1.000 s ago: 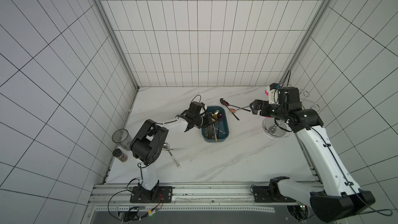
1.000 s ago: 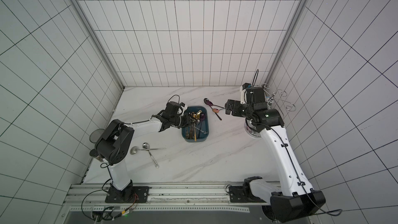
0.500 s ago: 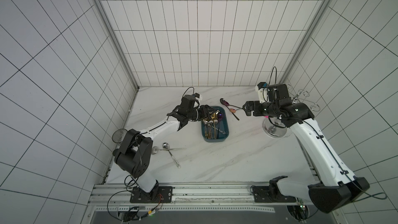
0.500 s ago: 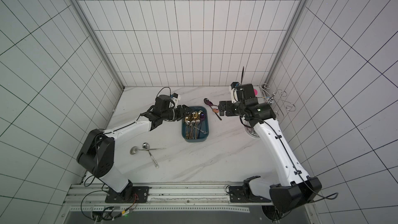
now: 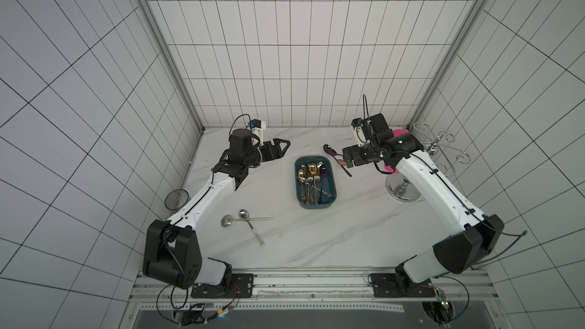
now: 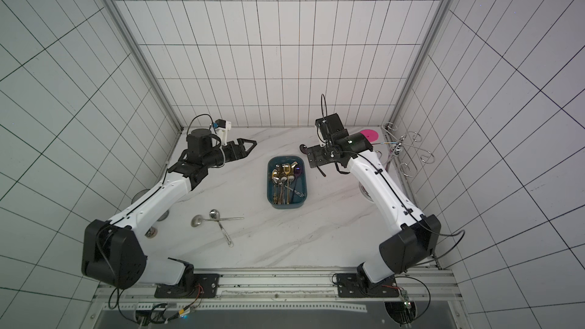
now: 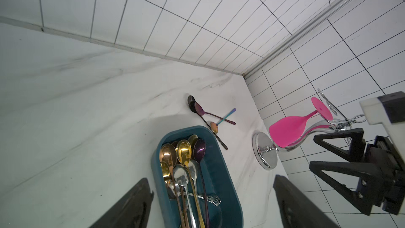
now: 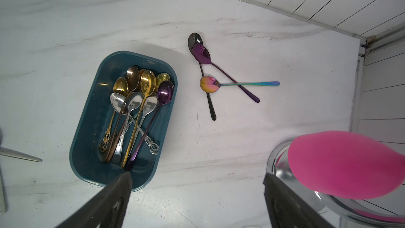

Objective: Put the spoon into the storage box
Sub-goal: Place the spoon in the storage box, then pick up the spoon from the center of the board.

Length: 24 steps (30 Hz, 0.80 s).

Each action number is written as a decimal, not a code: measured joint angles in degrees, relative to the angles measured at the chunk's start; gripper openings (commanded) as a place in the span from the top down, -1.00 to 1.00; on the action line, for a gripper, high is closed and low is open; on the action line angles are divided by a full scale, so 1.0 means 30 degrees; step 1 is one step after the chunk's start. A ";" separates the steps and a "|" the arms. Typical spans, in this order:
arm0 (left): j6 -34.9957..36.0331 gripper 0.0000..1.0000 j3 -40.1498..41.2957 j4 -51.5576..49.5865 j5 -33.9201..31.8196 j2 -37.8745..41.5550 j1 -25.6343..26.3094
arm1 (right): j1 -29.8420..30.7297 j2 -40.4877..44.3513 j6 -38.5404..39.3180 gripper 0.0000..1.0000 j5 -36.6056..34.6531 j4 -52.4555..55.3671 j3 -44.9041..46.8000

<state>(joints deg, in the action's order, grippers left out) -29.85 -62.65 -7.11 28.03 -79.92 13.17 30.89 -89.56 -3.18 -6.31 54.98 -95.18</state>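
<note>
In both top views the metal rail (image 5: 300,292) is nearest me, running along the front edge of the marble table (image 5: 348,235). A little way in, toward the left, two silver spoons (image 5: 248,219) lie crossed on the bare top, well apart from everything else. Further in, mid-table, sits the storage box (image 5: 316,214), a dark teal tray lying front to back. It holds a heap of spoons (image 5: 311,175), gold, copper, silver and one purple, bowls at the far end. Level with it, by the left wall (image 5: 95,121), stands a small dark cup (image 5: 176,199). The left gripper (image 7: 210,178) hangs off to the left of the box's far end, pointing toward it, jaws spread wide with nothing between them. The right gripper (image 8: 197,175) hangs on the box's other side, likewise wide apart and empty, over three spoons lying on the table just beside the box's far right corner. They are a black spoon (image 8: 195,39), a purple spoon (image 8: 201,54) whose bowl overlaps the black bowl, and a rainbow spoon (image 8: 247,83) whose bowl rests on the black handle and whose handle crosses the purple one. Behind the right arm (image 5: 433,188) a pink goblet (image 7: 287,128) rests tilted in a chrome rack (image 7: 264,152) close to the right wall (image 5: 506,121).
</note>
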 measured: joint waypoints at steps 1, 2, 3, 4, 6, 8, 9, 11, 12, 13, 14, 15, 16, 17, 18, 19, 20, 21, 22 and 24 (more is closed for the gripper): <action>0.0233 -0.89 0.0131 -0.0080 0.0029 0.0299 -0.0481 | 0.0000 -0.0561 0.0022 -0.89 -0.0211 0.0131 -0.0350; 0.0459 -0.92 0.0262 -0.0175 0.0036 0.0590 -0.0991 | 0.0000 -0.1093 0.0029 -0.87 -0.0350 0.0219 -0.0656; 0.0619 -0.95 0.0364 -0.0211 0.0044 0.0780 -0.1370 | 0.0000 -0.1574 0.0022 -0.86 -0.0466 0.0299 -0.0925; 0.0831 -0.97 0.0510 -0.0248 0.0022 0.1027 -0.1851 | 0.0000 -0.2142 0.0022 -0.86 -0.0554 0.0372 -0.1209; 0.1107 -0.98 0.0736 -0.0321 0.0044 0.1406 -0.2616 | 0.0000 -0.3242 0.0022 -0.85 -0.0699 0.0546 -0.1719; 0.1311 -0.98 0.0903 -0.0481 0.0080 0.1763 -0.3330 | -0.0051 -0.4415 -0.0022 -0.78 -0.0794 0.0714 -0.2193; 0.1355 -0.98 0.0954 -0.0546 0.0087 0.1902 -0.3606 | -0.0080 -0.4954 -0.0073 -0.75 -0.0787 0.0787 -0.2419; 0.1421 -0.98 0.1151 -0.0561 0.0124 0.2215 -0.4153 | -0.0146 -0.6127 -0.0168 -0.73 -0.0765 0.0954 -0.2973; 0.1421 -0.98 0.1253 -0.0539 0.0189 0.2331 -0.4357 | -0.0189 -0.6630 -0.0197 -0.73 -0.0780 0.1056 -0.3249; 0.1406 -0.98 0.1384 -0.0539 0.0262 0.2470 -0.4590 | -0.0255 -0.7191 -0.0240 -0.71 -0.0852 0.1166 -0.3570; 0.1392 -0.98 0.1501 -0.0554 0.0335 0.2579 -0.4816 | -0.0313 -0.7715 -0.0313 -0.70 -0.0925 0.1224 -0.3883; 0.1384 -0.98 0.1559 -0.0561 0.0372 0.2630 -0.4976 | -0.0321 -0.8109 -0.0357 -0.69 -0.0991 0.1268 -0.4124; 0.1384 -0.98 0.1617 -0.0561 0.0393 0.2674 -0.5136 | -0.0357 -0.8582 -0.0415 -0.68 -0.1064 0.1348 -0.4415; 0.1384 -0.98 0.1676 -0.0546 0.0401 0.2718 -0.5275 | -0.0408 -0.8990 -0.0459 -0.68 -0.1137 0.1399 -0.4670; 0.1384 -0.98 0.1719 -0.0546 0.0415 0.2747 -0.5399 | -0.0430 -0.9420 -0.0495 -0.67 -0.1239 0.1494 -0.4947; 0.1384 -0.98 0.1756 -0.0539 0.0452 0.2761 -0.5493 | -0.0437 -0.9799 -0.0517 -0.67 -0.1377 0.1566 -0.5173; 0.1384 -0.98 0.1770 -0.0539 0.0481 0.2761 -0.5617 | -0.0437 -1.0193 -0.0539 -0.66 -0.1552 0.1581 -0.5384; 0.1377 -0.98 0.1785 -0.0539 0.0495 0.2761 -0.5712 | -0.0437 -1.0491 -0.0583 -0.65 -0.1712 0.1574 -0.5493; 0.1377 -0.98 0.1800 -0.0546 0.0495 0.2761 -0.5778 | -0.0437 -1.0783 -0.0612 -0.63 -0.1814 0.1603 -0.5581; 0.1319 -0.98 0.1858 -0.0503 0.0517 0.2761 -0.5880 | -0.0503 -1.1446 -0.0663 -0.61 -0.1967 0.1610 -0.5770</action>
<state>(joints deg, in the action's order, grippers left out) -25.89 -57.08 -8.62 29.58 -71.64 -4.47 29.39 -123.90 -5.17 -12.21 59.81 -112.49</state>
